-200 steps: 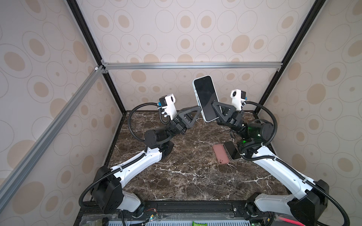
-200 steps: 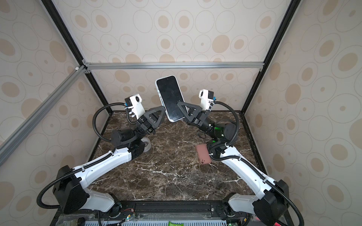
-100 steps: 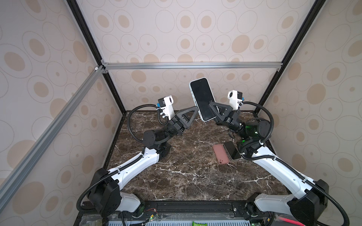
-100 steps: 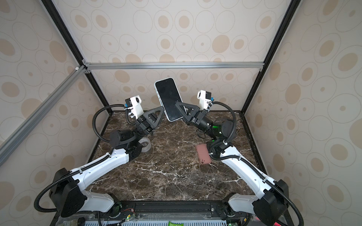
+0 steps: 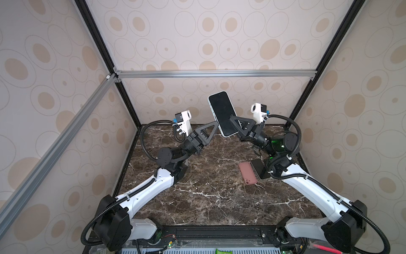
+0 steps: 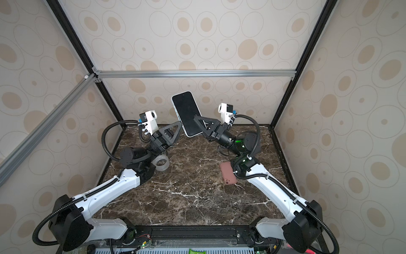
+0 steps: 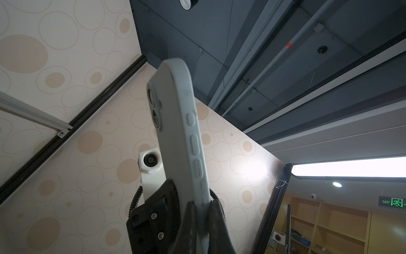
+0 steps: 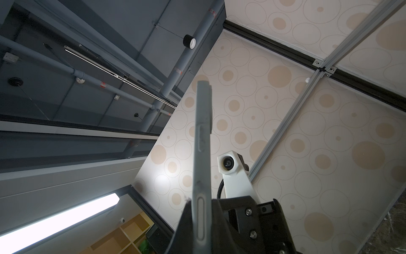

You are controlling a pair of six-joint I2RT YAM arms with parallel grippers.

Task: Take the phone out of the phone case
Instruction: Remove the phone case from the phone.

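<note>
A phone (image 5: pixel 221 111) with a dark screen sits in a pale grey-blue phone case (image 7: pixel 175 123) and is held upright in the air above the back of the table, as both top views show. My left gripper (image 5: pixel 216 125) is shut on its lower left edge. My right gripper (image 5: pixel 231 120) is shut on its lower right edge, with one finger across the screen. In the left wrist view the left gripper (image 7: pixel 203 212) pinches the case's side just below the buttons. In the right wrist view the right gripper (image 8: pixel 201 211) clamps the case's opposite side edge.
A pink phone case (image 5: pixel 247 173) lies camera side up on the marble table (image 5: pixel 208 198), with a dark phone (image 5: pixel 260 169) beside it under the right arm. A roll of clear tape (image 6: pixel 161 163) lies by the left arm. An aluminium crossbar (image 5: pixel 215 73) runs across the back wall.
The cased phone and both grippers have drifted to the left and slightly down. Both grips stay shut.
</note>
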